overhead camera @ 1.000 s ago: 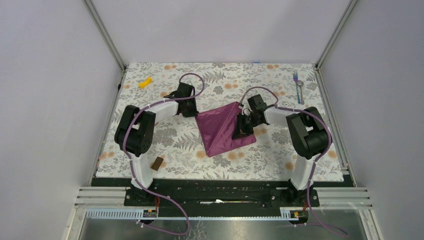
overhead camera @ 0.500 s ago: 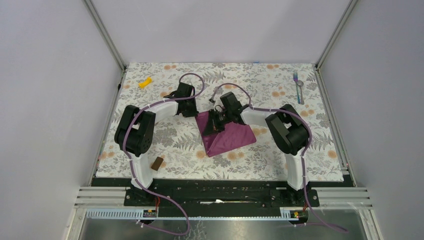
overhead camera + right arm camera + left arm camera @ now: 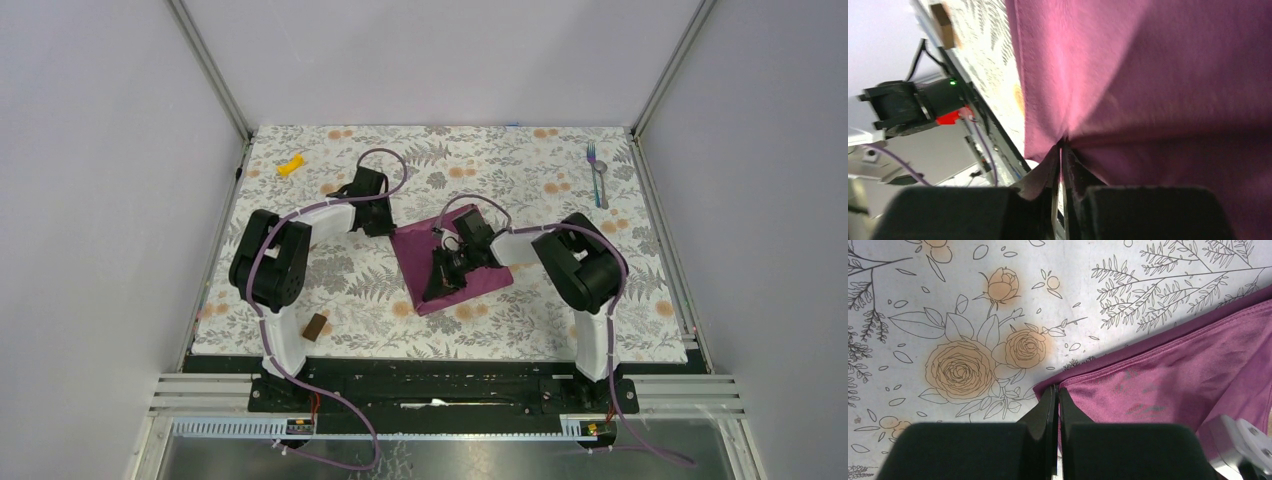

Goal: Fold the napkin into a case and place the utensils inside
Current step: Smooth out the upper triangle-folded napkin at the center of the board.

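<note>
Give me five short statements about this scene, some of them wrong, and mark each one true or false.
1. The left fingers are shut on a corner of the napkin. True.
2. The utensils lie inside the napkin. False: they lie on the table at its far right, apart from the napkin.
3. The right fingers pinch the napkin. True.
4. The brown block rests on the napkin. False: it lies on the table near the left arm's base, apart from the cloth.
5. The yellow piece lies at the far left of the table. True.
</note>
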Motion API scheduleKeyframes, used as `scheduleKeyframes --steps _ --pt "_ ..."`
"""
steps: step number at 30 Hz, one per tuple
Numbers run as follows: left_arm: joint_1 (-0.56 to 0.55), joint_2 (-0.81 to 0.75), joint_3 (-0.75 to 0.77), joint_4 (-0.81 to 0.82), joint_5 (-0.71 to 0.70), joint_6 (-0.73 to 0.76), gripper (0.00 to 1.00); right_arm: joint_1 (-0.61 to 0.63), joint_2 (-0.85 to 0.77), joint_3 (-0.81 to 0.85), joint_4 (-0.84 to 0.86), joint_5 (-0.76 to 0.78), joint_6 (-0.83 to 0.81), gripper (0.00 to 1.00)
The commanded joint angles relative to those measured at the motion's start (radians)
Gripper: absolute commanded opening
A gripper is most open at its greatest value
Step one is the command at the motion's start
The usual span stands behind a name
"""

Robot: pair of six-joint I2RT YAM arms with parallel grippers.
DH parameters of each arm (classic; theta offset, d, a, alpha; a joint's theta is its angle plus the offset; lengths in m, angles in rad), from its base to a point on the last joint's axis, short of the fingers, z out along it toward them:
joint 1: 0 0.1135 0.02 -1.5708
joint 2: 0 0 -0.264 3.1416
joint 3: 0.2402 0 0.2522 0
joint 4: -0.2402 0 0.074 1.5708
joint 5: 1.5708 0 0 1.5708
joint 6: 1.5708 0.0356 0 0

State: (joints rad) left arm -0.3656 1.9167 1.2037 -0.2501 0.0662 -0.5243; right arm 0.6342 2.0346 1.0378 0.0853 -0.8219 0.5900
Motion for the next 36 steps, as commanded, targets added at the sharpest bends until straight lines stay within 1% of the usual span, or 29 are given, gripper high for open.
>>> scheduleKeyframes --steps 1,3,4,6,9,12,14,15,16,17,18,20,24,30,31,34,36 --pt "0.026 0.006 -0.031 0.056 0.026 -0.012 0.02 0.012 -0.114 0.006 -0.242 0.169 -0.157 0.13" --pt "0.03 -0.003 -0.045 0.07 0.039 -0.014 0.02 0.039 -0.162 0.059 -0.333 0.26 -0.209 0.19" --pt "0.031 -0.005 -0.05 0.073 0.044 -0.016 0.02 0.052 -0.183 0.074 -0.376 0.286 -0.222 0.25" --pt "0.032 -0.008 -0.06 0.087 0.051 -0.018 0.03 0.11 -0.204 0.137 -0.447 0.391 -0.252 0.39" --pt "0.037 -0.006 -0.069 0.1 0.061 -0.021 0.03 0.202 -0.192 0.212 -0.519 0.529 -0.274 0.53" --pt "0.042 -0.005 -0.081 0.112 0.072 -0.025 0.03 0.294 -0.146 0.293 -0.585 0.703 -0.291 0.57" --pt "0.043 -0.005 -0.087 0.122 0.078 -0.028 0.03 0.347 -0.12 0.334 -0.604 0.786 -0.301 0.58" --pt "0.046 -0.005 -0.089 0.124 0.079 -0.028 0.03 0.365 -0.104 0.351 -0.612 0.812 -0.304 0.57" --pt "0.048 -0.003 -0.089 0.126 0.081 -0.028 0.03 0.378 -0.09 0.367 -0.619 0.85 -0.308 0.53" --pt "0.049 0.0 -0.089 0.127 0.085 -0.029 0.03 0.39 -0.075 0.378 -0.623 0.884 -0.311 0.44" --pt "0.05 0.003 -0.089 0.131 0.088 -0.029 0.03 0.4 -0.065 0.387 -0.626 0.917 -0.319 0.39" --pt "0.05 0.005 -0.091 0.137 0.093 -0.031 0.03 0.417 -0.046 0.4 -0.626 0.958 -0.343 0.33" --pt "0.052 0.013 -0.097 0.147 0.097 -0.035 0.03 0.443 -0.019 0.424 -0.616 0.984 -0.396 0.32" --pt "0.052 0.014 -0.099 0.147 0.097 -0.036 0.03 0.452 0.01 0.408 -0.595 1.013 -0.431 0.28" --pt "0.051 0.013 -0.1 0.147 0.097 -0.034 0.03 0.452 0.006 0.399 -0.595 1.013 -0.431 0.26" --pt "0.051 0.013 -0.099 0.143 0.099 -0.033 0.03 0.454 -0.026 0.375 -0.615 1.006 -0.412 0.13" --pt "0.051 0.013 -0.101 0.147 0.099 -0.033 0.03 0.458 -0.066 0.347 -0.621 0.994 -0.401 0.1"
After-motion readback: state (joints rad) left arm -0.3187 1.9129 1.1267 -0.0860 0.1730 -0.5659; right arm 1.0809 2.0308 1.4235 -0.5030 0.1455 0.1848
